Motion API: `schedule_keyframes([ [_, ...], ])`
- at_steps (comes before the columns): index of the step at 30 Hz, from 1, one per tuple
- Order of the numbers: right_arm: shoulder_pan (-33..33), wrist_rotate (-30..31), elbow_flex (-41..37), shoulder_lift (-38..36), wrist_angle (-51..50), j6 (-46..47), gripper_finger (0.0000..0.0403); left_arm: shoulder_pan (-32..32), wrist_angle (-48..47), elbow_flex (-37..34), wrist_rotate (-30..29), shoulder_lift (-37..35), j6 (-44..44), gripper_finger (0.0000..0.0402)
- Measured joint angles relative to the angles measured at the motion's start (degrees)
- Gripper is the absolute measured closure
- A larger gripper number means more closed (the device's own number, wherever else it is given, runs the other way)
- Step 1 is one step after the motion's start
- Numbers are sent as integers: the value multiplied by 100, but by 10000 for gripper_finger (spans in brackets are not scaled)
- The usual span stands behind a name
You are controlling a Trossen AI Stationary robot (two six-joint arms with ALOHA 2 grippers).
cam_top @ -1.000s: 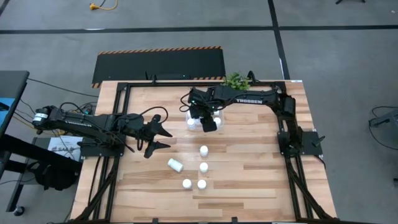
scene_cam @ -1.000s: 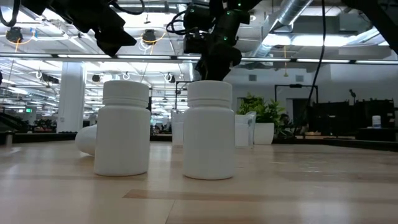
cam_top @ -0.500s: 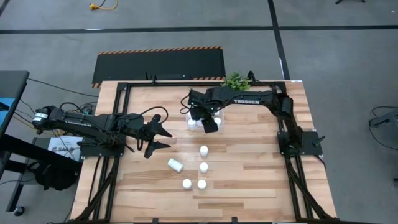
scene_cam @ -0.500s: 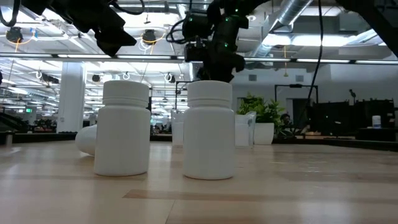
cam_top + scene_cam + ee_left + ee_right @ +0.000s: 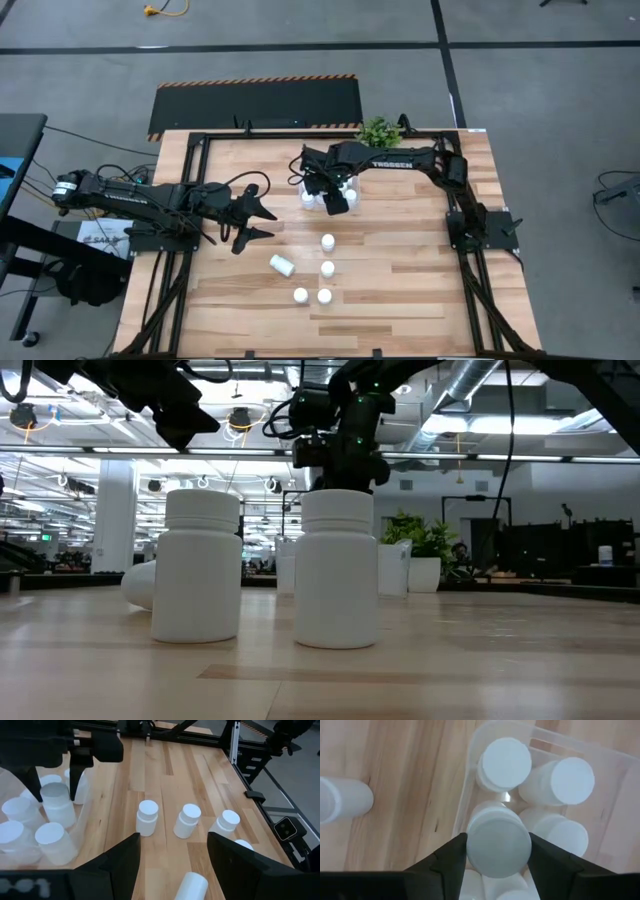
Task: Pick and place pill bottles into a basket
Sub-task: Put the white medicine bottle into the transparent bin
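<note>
White plastic shows between the fingers of the right tool: a pill bottle sits upright in the clear basket at the far middle of the surface, fingers at its sides. Whether they clamp it or have just let go, I cannot tell. Several more bottles crowd the basket around it. Left to do, by my count: five bottles on the open wood, four upright and one lying on its side, nearer than the basket. The left tool, fingers apart and empty, waits over the left part of the surface. Roughly half done, I judge.
</note>
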Motion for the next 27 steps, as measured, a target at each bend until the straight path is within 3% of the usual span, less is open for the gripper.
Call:
schedule_keyframes([
  [27, 0, -2, 0, 0, 57, -225, 224, 0, -4, 0, 2, 0, 0, 184],
])
